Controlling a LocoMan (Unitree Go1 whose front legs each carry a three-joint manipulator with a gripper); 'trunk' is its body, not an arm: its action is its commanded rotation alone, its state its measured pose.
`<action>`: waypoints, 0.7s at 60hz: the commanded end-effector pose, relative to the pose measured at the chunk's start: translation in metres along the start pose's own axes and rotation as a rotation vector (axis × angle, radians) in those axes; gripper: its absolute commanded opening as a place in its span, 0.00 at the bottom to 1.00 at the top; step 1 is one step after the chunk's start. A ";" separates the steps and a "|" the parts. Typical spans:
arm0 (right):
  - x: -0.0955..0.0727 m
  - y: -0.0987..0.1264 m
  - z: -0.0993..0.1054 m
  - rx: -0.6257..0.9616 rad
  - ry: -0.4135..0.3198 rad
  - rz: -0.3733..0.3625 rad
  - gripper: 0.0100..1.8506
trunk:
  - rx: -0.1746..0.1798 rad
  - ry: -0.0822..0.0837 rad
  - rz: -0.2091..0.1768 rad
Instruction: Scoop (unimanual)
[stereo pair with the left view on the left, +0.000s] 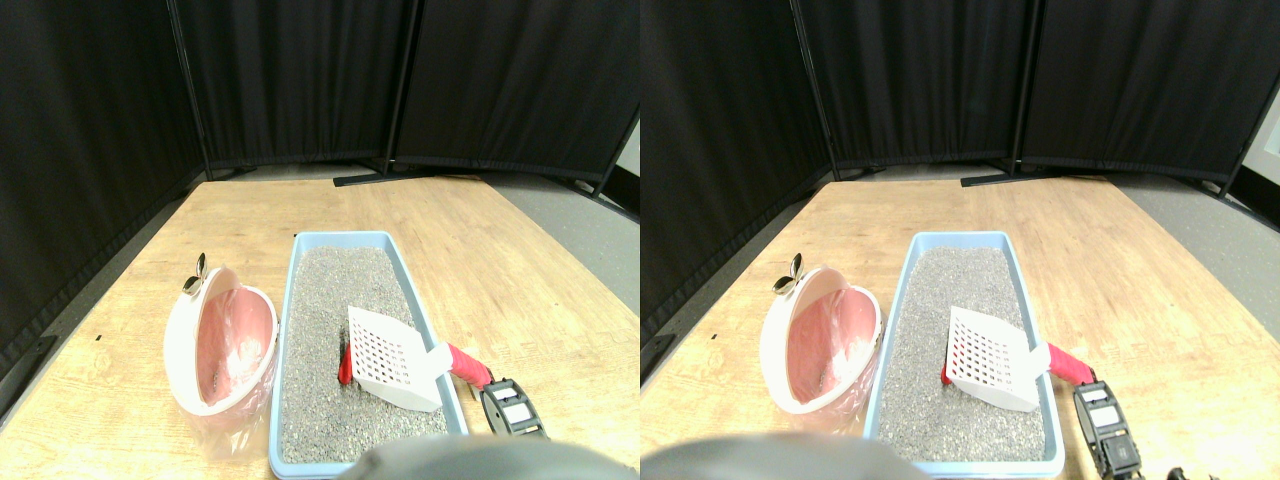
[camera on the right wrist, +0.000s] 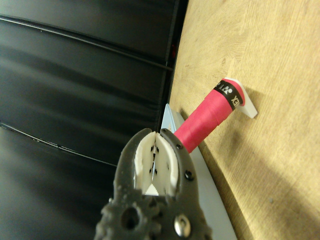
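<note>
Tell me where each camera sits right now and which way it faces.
Stereo pair view: on the robot's front, facing forward and down at the litter tray, white scoop, pink bin; the right gripper enters lower right.
Wrist view: behind the right gripper, looking along its jaws, which stand together, toward the scoop's red handle.
Shared: red handle, tray edge, wooden tabletop, black curtains.

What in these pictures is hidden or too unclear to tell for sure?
- Small red object in the grey litter: stereo view, mostly hidden by the white slotted scoop.
- Near end of the light blue litter tray: stereo view, covered by a blur at the bottom edge.
- Scoop's blade: wrist view, out of sight; only its red wrapped handle shows.
- Pink bin's bottom: too blurred to tell.
</note>
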 end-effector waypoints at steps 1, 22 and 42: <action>0.000 -0.001 0.007 -0.009 -0.037 -0.008 0.24 | -0.003 -0.002 0.007; -0.006 0.002 0.007 0.025 -0.092 0.029 0.25 | -0.004 -0.001 -0.002; -0.001 -0.003 0.001 0.228 -0.177 0.077 0.40 | -0.004 0.003 -0.010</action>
